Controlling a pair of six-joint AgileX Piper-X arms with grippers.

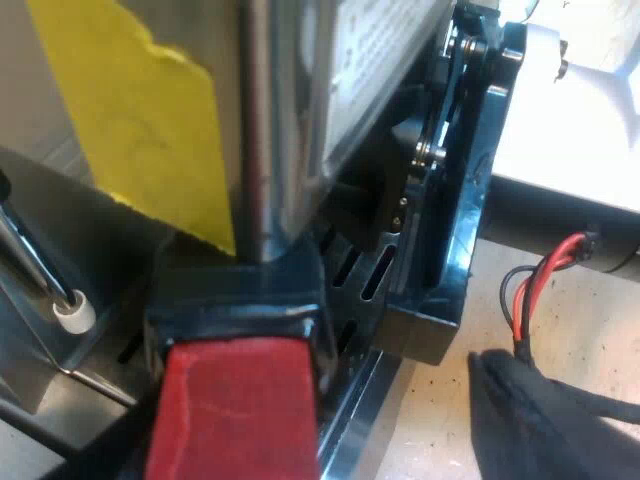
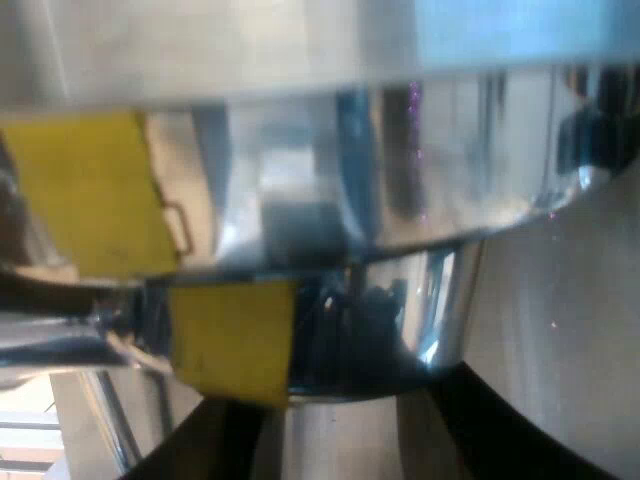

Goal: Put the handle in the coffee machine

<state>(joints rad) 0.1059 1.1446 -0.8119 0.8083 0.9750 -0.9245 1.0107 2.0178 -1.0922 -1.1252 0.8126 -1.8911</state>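
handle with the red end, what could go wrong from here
1. The handle sits at the machine's front, but I can't see whether it's locked; if not, it might drop onto the slotted tray.
2. The thin wand with a white tip stands close beside the handle, so swinging the handle that way might knock it.

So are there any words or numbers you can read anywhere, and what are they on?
Pale label on the espresso machine: lines of small print, too blurred to read.
Yellow patch on the machine: no writing that I can make out.
Red end of the handle: no writing.
So there is nothing I can read out for you.
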